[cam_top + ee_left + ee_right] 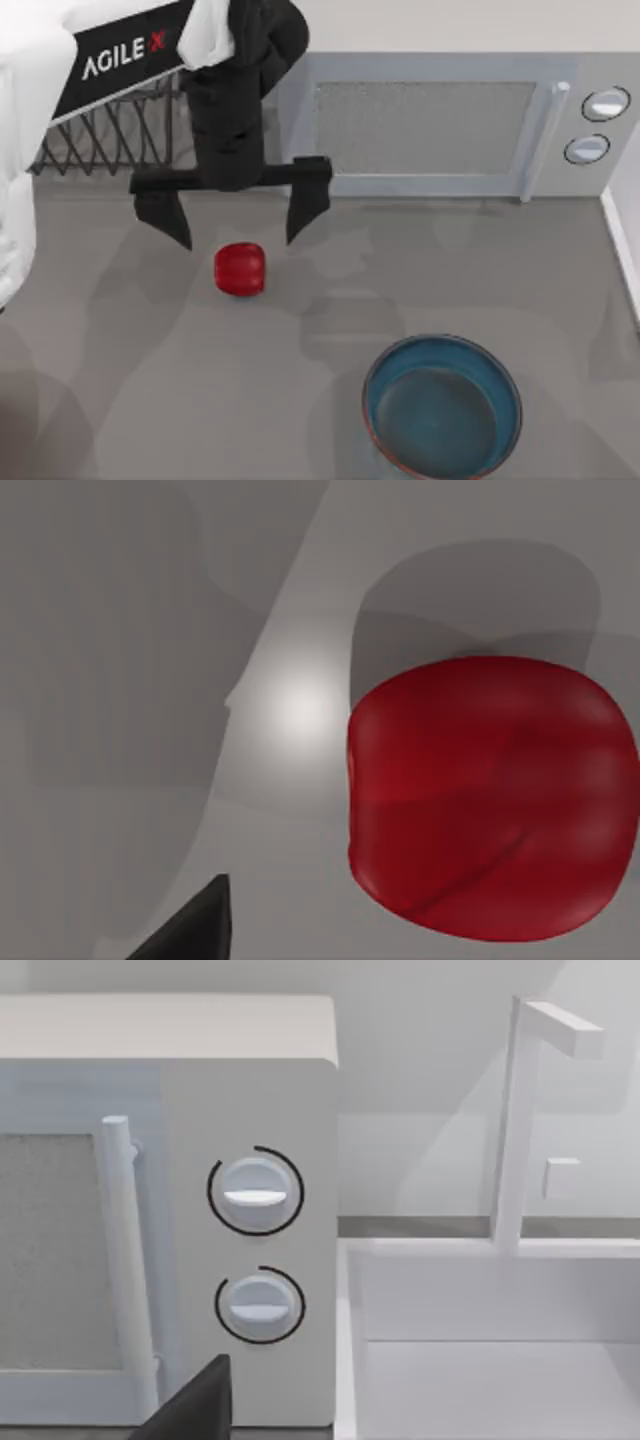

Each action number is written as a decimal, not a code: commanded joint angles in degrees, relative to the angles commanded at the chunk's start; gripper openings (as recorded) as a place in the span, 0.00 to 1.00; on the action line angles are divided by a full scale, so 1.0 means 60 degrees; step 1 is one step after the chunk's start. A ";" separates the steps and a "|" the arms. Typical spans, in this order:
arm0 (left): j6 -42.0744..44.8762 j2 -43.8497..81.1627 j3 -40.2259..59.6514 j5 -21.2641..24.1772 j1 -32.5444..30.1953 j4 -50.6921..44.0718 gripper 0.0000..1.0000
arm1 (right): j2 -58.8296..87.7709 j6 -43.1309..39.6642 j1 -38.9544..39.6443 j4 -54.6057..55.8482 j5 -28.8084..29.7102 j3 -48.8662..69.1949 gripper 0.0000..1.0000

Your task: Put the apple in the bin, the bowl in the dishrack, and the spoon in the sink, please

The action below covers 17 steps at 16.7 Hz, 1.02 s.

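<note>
The red apple [241,269] lies on the grey counter, left of centre. My left gripper [240,238] hangs open just above and behind it, its two black fingers spread wide to either side and not touching it. In the left wrist view the apple [492,798] looms large and close, with one black fingertip [195,925] at the edge. The blue-teal bowl [442,405] with its reddish-brown rim stands upright at the front right. The dark wire dishrack [110,130] is at the back left, partly hidden by my left arm. The right wrist view shows the white sink [500,1360]. The spoon and bin are out of view.
A grey microwave [430,125] with two round knobs stands along the back, also seen in the right wrist view [250,1210]. A white faucet [525,1120] rises beside the sink. A white edge [622,250] borders the counter's right side. Open counter lies between apple and bowl.
</note>
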 joint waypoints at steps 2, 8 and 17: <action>-0.0002 0.0104 -0.0464 0.0001 -0.0013 0.0547 1.00 | 0.0000 0.0000 0.0000 0.0000 0.0000 0.0000 1.00; -0.0036 0.0452 -0.1751 0.0007 -0.0048 0.2214 1.00 | 0.0000 0.0000 0.0000 0.0000 0.0000 0.0000 1.00; -0.0036 0.0452 -0.1751 0.0007 -0.0048 0.2214 0.55 | 0.0000 0.0000 0.0000 0.0000 0.0000 0.0000 1.00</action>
